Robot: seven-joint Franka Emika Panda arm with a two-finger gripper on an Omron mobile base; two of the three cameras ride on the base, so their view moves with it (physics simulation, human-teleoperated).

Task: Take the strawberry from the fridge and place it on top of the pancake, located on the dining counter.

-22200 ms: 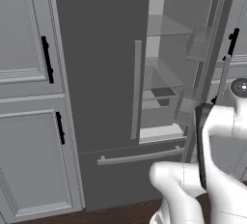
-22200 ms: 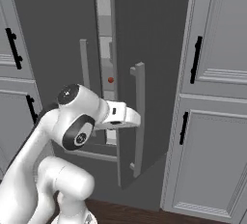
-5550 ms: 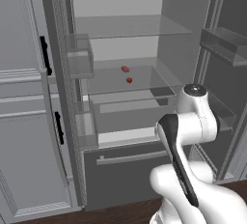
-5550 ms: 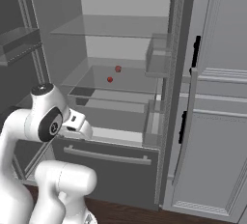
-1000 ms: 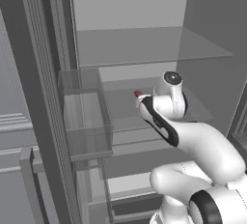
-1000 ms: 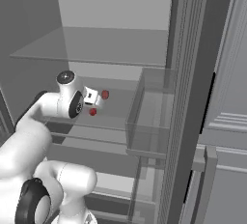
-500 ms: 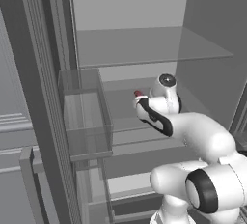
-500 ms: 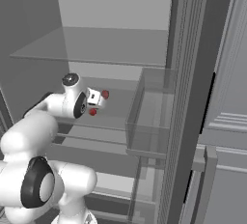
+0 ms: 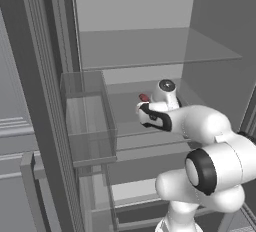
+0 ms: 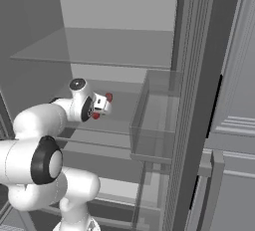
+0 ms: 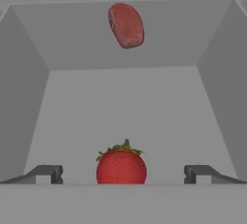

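Strawberry (image 11: 121,165) sits on the fridge shelf (image 11: 120,102), centred between the spread fingers of the pincer (image 11: 123,174), untouched. Farther back lies a reddish lump (image 11: 126,25); a clear door bin (image 9: 90,121) stands left.

Clear fridge shelf (image 11: 120,107) carries two items: a strawberry (image 11: 121,165) with green leaves up at the near edge, and a red piece of meat (image 11: 126,25) well behind it toward the rear wall. Items stand apart.
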